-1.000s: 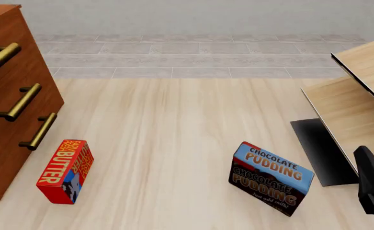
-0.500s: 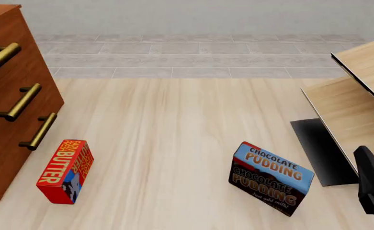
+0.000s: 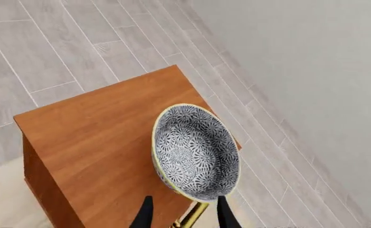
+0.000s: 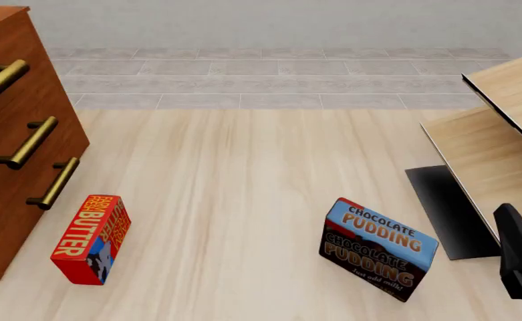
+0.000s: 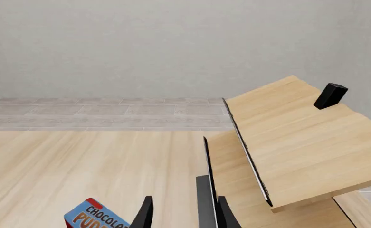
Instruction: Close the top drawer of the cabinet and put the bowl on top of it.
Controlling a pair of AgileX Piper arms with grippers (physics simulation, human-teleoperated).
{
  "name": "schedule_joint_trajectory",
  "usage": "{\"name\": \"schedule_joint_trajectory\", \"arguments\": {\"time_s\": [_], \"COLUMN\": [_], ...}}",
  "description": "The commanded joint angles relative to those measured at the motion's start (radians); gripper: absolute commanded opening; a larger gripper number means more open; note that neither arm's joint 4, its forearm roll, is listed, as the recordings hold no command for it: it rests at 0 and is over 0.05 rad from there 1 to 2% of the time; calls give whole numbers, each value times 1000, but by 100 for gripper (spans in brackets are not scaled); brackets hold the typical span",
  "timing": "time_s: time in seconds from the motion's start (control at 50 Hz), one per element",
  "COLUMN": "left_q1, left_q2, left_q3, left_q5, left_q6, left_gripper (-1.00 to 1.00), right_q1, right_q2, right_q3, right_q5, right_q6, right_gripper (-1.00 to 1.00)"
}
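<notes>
The bowl (image 3: 196, 152), white with a dark blue-grey floral pattern and a yellowish rim, rests on the flat top of the reddish-brown cabinet (image 3: 96, 137), near the front edge. My left gripper (image 3: 184, 204) hovers above that edge, open, its fingers apart with only a brass handle (image 3: 192, 217) showing between them. In the front view the cabinet (image 4: 15, 167) stands at the left. Its top drawer (image 4: 11, 50) looks flush with the two lower ones. The bowl and left gripper are out of that view. My right gripper (image 5: 184, 202) is open and holds nothing.
A red butter box (image 4: 91, 239) stands by the cabinet's foot. A chocolate pudding box (image 4: 378, 249) stands right of centre. Pale wood furniture with black edging (image 4: 501, 134) fills the right side. The right arm's dark body (image 4: 521, 257) is at the right edge.
</notes>
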Motion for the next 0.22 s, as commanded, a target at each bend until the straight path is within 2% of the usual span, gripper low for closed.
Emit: {"name": "schedule_joint_trajectory", "arguments": {"time_s": [0.02,0.06,0.08,0.1,0.12,0.14,0.22], "left_q1": [-41,-55,-57,-60,-70,-78,-107], "left_q2": [-133,-143,-178,-187,-196,-182,-227], "left_q3": [81,67,132,136,119,56,41], "left_q5": [9,34,-4,-4,20,67,114], "left_q6": [5,9,7,12,11,13,17], "left_gripper": [100,100,100,100,100,100,100], "right_q1": [0,0,0,0,0,0,0], "right_q2": [-5,-5,-5,-5,-5,-5,-5], "right_q3": [0,0,0,0,0,0,0], "right_q5": [4,4,4,4,4,4,4], "right_q6": [0,0,0,0,0,0,0], "right_gripper": [100,100,100,100,100,100,100]}}
